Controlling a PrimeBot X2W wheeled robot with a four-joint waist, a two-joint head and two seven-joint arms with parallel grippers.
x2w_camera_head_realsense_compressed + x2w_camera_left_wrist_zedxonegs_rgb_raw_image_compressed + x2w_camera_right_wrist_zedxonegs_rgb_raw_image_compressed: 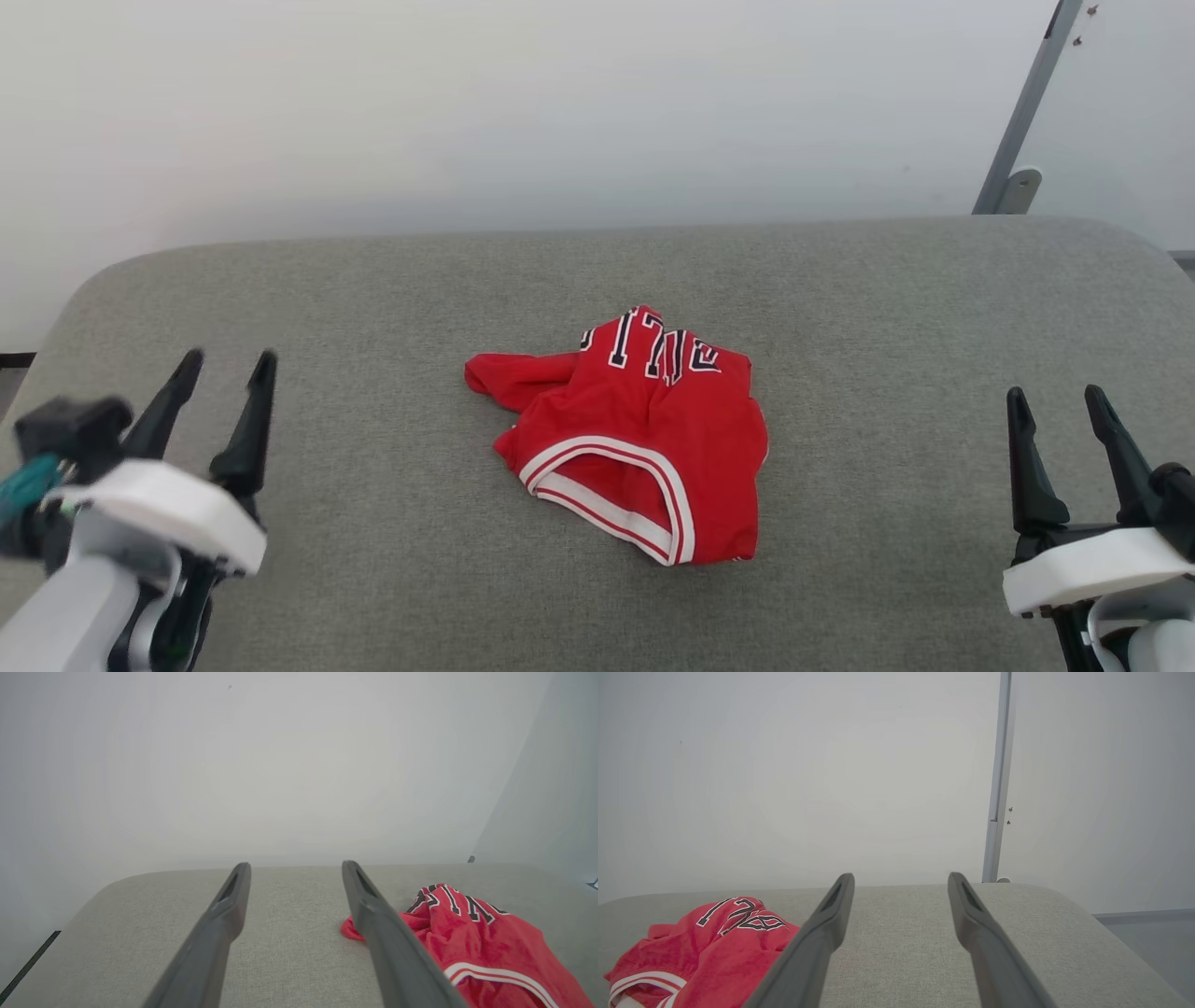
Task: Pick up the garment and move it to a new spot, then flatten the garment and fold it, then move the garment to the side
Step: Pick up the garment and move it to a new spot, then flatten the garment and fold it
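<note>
Garment: a red heap lying crumpled near the middle of the grey fabric-covered counter, touched by neither pincer.
Long axis: runs roughly from the far side to the near side in the head view, with the near end leaning a little toward the robot's right.
Far end: the black, white-outlined lettering sits on the raised far part and reads upside down from the head camera.
Near end: the red-and-white striped trim rims an opening that faces the robot.
Side fold: a plain red flap sticks out toward the robot's left.
Left pincer: at the lower left of the head view, fingers spread and empty, well apart from the garment; in its wrist view the cloth lies just past its right-hand finger.
Right pincer: at the lower right of the head view, fingers spread and empty, well apart from the garment; in its wrist view the cloth lies past its left-hand finger.
Background: a pale wall behind the counter, with a grey metal post at the far right.
</note>
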